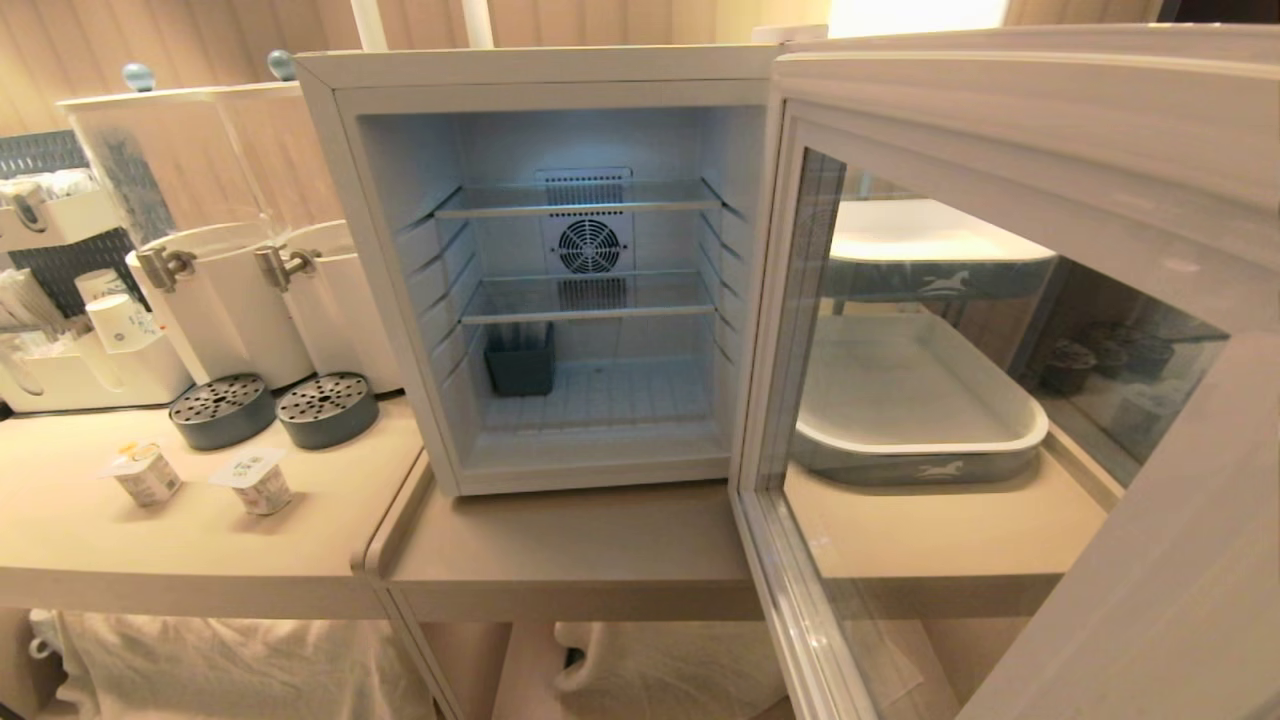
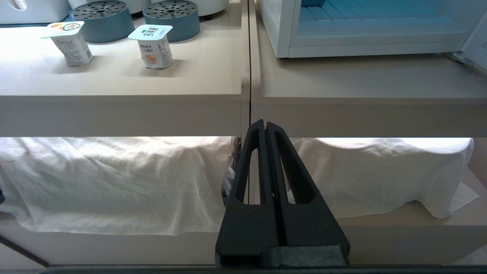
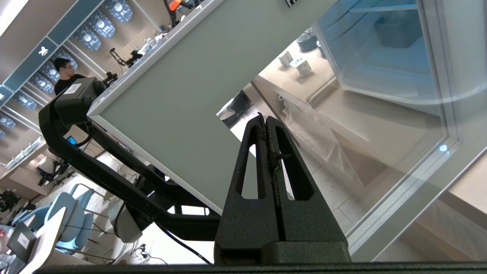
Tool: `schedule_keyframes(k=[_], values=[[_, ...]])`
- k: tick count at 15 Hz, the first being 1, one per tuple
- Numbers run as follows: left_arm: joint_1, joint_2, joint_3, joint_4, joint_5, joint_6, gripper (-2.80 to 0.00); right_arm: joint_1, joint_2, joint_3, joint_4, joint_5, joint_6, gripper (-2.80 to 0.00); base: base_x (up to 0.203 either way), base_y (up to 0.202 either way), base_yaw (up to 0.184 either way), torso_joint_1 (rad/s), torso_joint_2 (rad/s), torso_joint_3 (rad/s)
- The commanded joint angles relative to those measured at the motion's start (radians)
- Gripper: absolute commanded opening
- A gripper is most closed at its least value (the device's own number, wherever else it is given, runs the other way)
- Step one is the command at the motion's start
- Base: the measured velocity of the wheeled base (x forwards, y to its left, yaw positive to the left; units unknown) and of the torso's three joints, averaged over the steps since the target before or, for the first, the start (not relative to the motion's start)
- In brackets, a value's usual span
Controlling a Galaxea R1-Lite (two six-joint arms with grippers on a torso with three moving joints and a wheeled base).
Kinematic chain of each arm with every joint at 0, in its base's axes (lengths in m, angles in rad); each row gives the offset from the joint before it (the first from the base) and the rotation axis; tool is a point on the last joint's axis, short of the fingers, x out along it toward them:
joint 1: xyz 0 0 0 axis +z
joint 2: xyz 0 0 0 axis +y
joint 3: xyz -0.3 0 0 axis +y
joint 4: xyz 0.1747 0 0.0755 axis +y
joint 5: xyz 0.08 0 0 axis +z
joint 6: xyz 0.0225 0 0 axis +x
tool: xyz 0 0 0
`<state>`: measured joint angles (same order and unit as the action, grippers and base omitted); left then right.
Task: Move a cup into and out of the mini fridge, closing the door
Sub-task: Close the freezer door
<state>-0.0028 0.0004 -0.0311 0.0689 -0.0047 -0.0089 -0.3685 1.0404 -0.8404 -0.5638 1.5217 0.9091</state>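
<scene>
The white mini fridge (image 1: pixel 540 66) stands open on the counter, lit inside, with a dark bin (image 1: pixel 521 360) on its floor. Its door (image 1: pixel 1000 130) is swung wide toward me on the right. Two small sealed cups (image 1: pixel 148 473) (image 1: pixel 255 483) stand on the left counter, the same cups (image 2: pixel 72 43) (image 2: pixel 155 46) that show in the left wrist view. My left gripper (image 2: pixel 265 123) is shut and empty, low in front of the counter edge. My right gripper (image 3: pixel 265 118) is shut and empty, close to the outer face of the door (image 3: pixel 182 95). Neither arm shows in the head view.
Two clear dispensers (image 1: pixel 190 200) (image 1: pixel 300 170) with grey drip trays (image 1: pixel 222 410) (image 1: pixel 327 409) stand left of the fridge. A white tray (image 1: pixel 920 400) shows through the door glass. White cloth (image 2: pixel 114 182) hangs under the counter. A person (image 3: pixel 66 74) stands far behind.
</scene>
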Motion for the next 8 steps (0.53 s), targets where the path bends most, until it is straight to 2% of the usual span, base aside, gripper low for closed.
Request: schedule_keyframes(k=[1,8], values=[[0.000,0.000,0.000,0.000,0.000,0.000,-2.80,0.000,0.006,0.000,-0.004,0.008,0.005,-2.80,0.000,0.000,0.000,0.000,0.00,0.000],[0.001,0.000,0.000,0.000,0.000,0.001,-2.80,0.006,0.011,-0.002,0.004,-0.004,-0.007,-2.80,0.000,0.000,0.000,0.000,0.00,0.000]])
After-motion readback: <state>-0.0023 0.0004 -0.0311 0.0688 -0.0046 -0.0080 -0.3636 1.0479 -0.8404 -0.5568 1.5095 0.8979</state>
